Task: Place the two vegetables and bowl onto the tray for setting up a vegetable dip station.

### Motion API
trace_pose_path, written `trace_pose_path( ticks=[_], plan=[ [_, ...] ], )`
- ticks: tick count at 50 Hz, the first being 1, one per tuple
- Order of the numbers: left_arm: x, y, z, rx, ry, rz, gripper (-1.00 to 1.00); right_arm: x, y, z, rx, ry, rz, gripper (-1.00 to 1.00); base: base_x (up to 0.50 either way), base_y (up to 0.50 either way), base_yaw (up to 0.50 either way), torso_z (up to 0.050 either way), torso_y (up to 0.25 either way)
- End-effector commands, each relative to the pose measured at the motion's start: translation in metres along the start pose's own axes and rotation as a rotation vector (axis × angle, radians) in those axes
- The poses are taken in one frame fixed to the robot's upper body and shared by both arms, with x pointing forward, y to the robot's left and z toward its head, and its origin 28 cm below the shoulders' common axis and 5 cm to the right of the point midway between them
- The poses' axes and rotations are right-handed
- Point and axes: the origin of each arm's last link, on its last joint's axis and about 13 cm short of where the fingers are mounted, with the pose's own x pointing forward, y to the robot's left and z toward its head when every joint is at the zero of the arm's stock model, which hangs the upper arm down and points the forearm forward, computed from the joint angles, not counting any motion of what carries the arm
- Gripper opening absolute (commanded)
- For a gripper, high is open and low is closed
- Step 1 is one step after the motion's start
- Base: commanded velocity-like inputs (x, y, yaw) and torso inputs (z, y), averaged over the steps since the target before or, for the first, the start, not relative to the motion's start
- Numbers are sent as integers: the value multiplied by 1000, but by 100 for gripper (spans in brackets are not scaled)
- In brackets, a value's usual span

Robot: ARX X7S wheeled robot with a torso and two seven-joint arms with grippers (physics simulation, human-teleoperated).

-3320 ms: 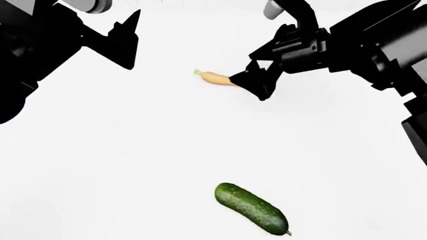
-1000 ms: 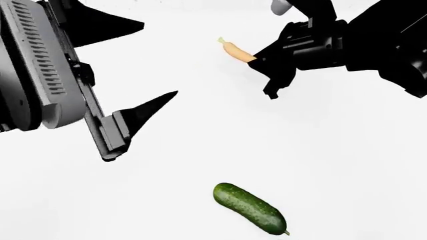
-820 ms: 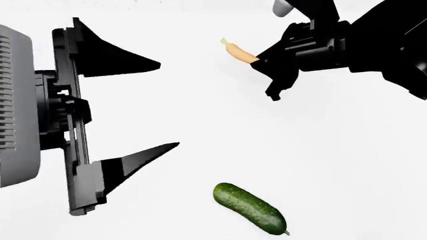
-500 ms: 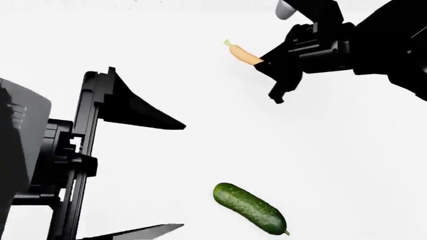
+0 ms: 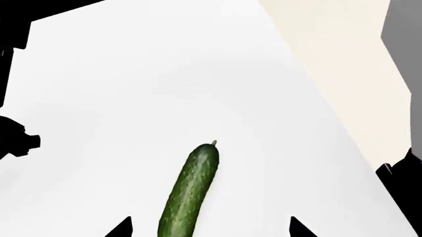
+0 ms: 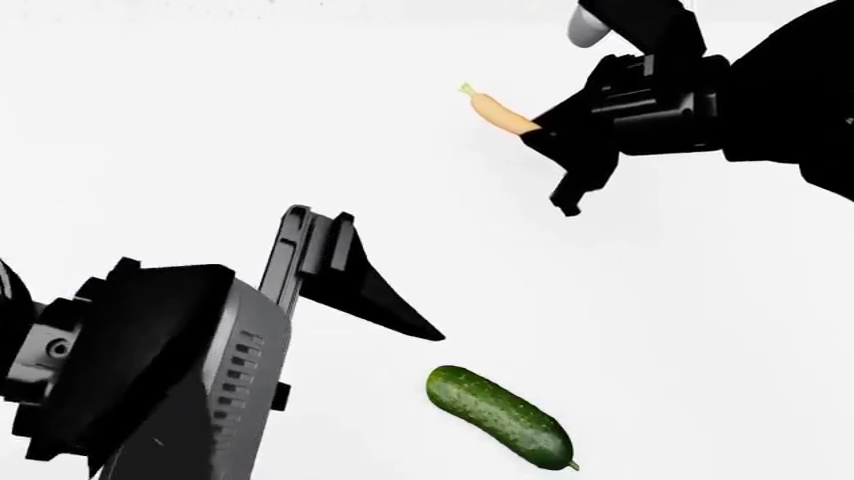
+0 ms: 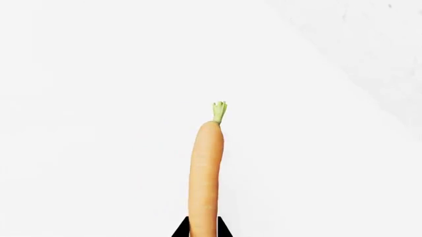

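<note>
1. The right claw (image 6: 550, 135) is pinching the carrot (image 6: 498, 110) by its tip end, at 1 o'clock in the head view, apparently above the table (image 6: 694, 320).
2. The left claw (image 5: 209, 228) is spread wide, straddling the cucumber (image 6: 501, 416) at 6 o'clock.
3. Neither tray nor bowl is visible.
4. Risk: the narrow end grip may let the carrot pivot or slip during transport.

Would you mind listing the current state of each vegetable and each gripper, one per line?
carrot: clamped at its tip end, green stub pointing away from the gripper.
cucumber: lying flat on the white surface, untouched.
right gripper: shut on the carrot.
left gripper: open, fingertips either side of the cucumber, not touching it.
</note>
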Motion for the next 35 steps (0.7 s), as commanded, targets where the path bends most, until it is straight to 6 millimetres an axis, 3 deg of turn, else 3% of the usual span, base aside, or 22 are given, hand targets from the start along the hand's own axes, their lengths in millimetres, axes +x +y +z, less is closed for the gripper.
trace_pose_path(
  ticks=[1, 24, 35],
  plan=[
    [13, 11, 5, 39, 30, -16, 100, -5, 1, -6, 2, -5, -9, -100, 0, 0, 0, 0, 0],
    [41, 38, 0, 66, 69, -38, 100, -8, 5, -14, 4, 7, -16, -100, 0, 0, 0, 0, 0],
    [57, 40, -16, 81, 111, -72, 100, -8, 6, -24, 10, 20, -19, -100, 0, 0, 0, 0, 0]
  ],
)
